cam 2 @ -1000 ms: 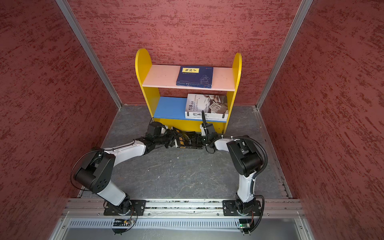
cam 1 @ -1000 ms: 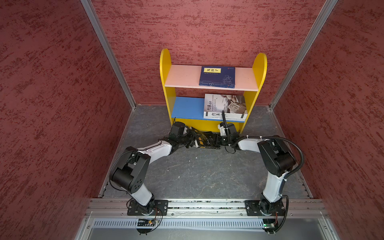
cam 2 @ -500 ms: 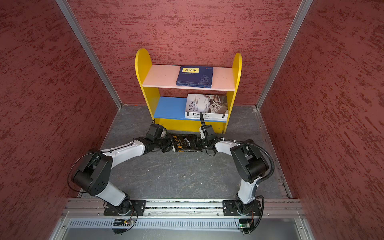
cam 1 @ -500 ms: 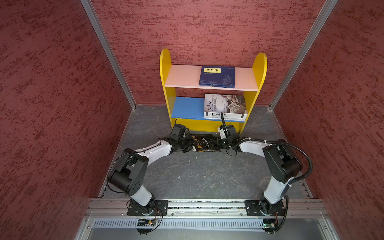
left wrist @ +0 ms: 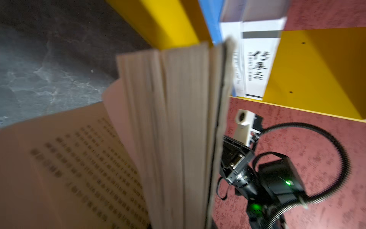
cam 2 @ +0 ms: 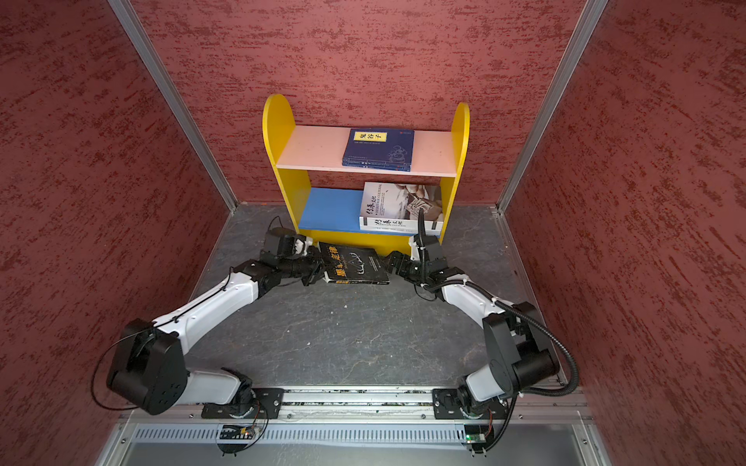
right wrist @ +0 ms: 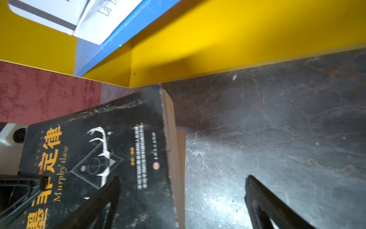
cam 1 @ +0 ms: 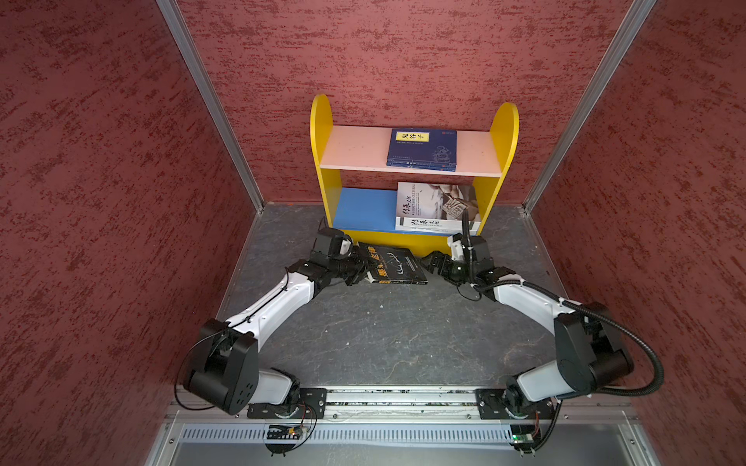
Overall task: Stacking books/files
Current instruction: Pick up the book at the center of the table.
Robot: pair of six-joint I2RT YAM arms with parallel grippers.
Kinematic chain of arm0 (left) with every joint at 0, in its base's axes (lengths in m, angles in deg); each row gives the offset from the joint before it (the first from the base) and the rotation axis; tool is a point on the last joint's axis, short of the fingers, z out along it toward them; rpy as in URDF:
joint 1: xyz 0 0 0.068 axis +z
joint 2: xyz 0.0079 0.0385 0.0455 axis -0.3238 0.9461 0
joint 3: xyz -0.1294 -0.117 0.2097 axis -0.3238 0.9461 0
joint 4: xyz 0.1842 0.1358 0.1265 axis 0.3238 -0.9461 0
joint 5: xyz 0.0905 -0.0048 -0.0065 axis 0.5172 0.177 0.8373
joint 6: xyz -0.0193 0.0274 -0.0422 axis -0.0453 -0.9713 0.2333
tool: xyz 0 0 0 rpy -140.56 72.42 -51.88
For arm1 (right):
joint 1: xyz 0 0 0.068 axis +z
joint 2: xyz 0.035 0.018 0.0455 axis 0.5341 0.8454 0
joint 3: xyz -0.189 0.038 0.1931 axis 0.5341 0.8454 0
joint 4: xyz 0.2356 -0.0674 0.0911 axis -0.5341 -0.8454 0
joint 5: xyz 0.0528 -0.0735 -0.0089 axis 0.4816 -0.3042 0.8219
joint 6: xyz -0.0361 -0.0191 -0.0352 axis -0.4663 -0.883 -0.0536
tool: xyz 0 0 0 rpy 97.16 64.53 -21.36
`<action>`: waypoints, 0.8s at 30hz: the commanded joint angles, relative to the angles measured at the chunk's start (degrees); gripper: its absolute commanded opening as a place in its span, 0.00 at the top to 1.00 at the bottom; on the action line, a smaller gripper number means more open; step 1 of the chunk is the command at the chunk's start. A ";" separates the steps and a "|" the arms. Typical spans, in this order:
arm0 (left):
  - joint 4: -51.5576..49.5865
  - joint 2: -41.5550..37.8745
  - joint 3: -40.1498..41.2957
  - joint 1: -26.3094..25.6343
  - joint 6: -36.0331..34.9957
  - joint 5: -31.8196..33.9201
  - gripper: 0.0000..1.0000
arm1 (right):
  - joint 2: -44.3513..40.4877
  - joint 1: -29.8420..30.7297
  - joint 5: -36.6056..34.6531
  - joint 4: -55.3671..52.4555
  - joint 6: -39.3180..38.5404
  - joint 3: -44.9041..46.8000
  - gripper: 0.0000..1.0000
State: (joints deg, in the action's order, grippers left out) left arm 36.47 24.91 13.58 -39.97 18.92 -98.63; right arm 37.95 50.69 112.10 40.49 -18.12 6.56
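Now my left tool (cam 1: 360, 269) is clamped shut on the left edge of the black book (cam 1: 393, 264), which is already lifted off the tabletop (cam 1: 383, 335) just near of the yellow shelf (cam 1: 321, 133). My right tool (cam 1: 428, 263) gapes wide and empty beside its right edge, leaving it free.

"Murphy' slaw": black book (right wrist: 99, 138); "HERITAGE CULTURAL": white book (cam 1: 436, 203); "鬼谷子": navy book (cam 1: 422, 151).

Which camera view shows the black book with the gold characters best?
A top view: the whole black book shows there, in front of the yellow shelf. The right wrist view shows its cover close, with a readable title, but cut off at the edge. The left wrist view shows only blurred page edges and a hanging open page with print.
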 commanded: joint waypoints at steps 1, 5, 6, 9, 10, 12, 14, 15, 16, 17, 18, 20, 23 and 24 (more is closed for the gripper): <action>2.16 -3.64 -2.38 1.60 -2.74 -7.25 0.85 | -1.36 -1.39 12.77 6.24 7.71 2.84 0.01; 2.83 -4.98 -3.23 2.28 -3.01 -9.53 0.85 | -3.74 -2.06 21.83 21.35 20.63 8.44 0.01; 2.75 -5.16 -3.35 2.27 -3.12 -9.45 0.85 | -4.39 -2.22 23.12 26.31 24.70 9.99 0.01; 3.20 -5.36 -3.11 2.24 -2.95 -9.31 0.85 | -6.52 -2.33 23.76 36.37 34.16 14.40 0.01; 3.69 -5.42 -2.88 2.14 -2.75 -9.26 0.85 | -7.22 -2.36 23.48 38.95 36.30 15.51 0.01; 4.52 -5.36 -2.50 2.03 -2.30 -9.33 0.85 | -8.18 -2.36 23.08 42.72 39.77 17.38 0.01; 5.61 -5.16 -2.15 1.86 -1.66 -9.46 0.85 | -8.80 -2.32 22.71 45.12 41.87 18.61 0.01; 6.46 -5.10 -2.01 1.77 -1.23 -9.68 0.85 | -8.86 -2.31 22.60 45.66 42.56 18.85 0.01; 7.22 -4.96 -1.89 1.68 -0.83 -9.79 0.85 | -8.79 -2.33 22.59 45.68 43.25 18.94 0.02; 7.93 -4.84 -1.86 1.53 -0.39 -9.88 0.85 | -8.63 -2.33 22.37 46.11 44.15 19.09 0.01; 8.61 -4.62 -1.83 1.38 -0.15 -10.01 0.85 | -8.24 -2.25 22.63 46.89 45.08 19.10 0.02; 9.54 -4.33 -1.94 0.90 0.36 -10.14 0.85 | -7.37 -2.06 22.98 49.10 47.12 19.37 0.03; 10.86 -3.88 -2.04 0.09 0.86 -10.23 0.85 | -5.97 -1.65 23.17 51.95 49.69 19.55 0.06; 11.09 -3.73 -2.00 -0.23 1.02 -10.21 0.85 | -5.51 -1.50 23.12 52.30 50.17 19.39 0.08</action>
State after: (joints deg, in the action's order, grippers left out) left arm 41.11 21.37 12.27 -39.49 19.22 -106.78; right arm 31.17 48.73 134.33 86.63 27.16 25.36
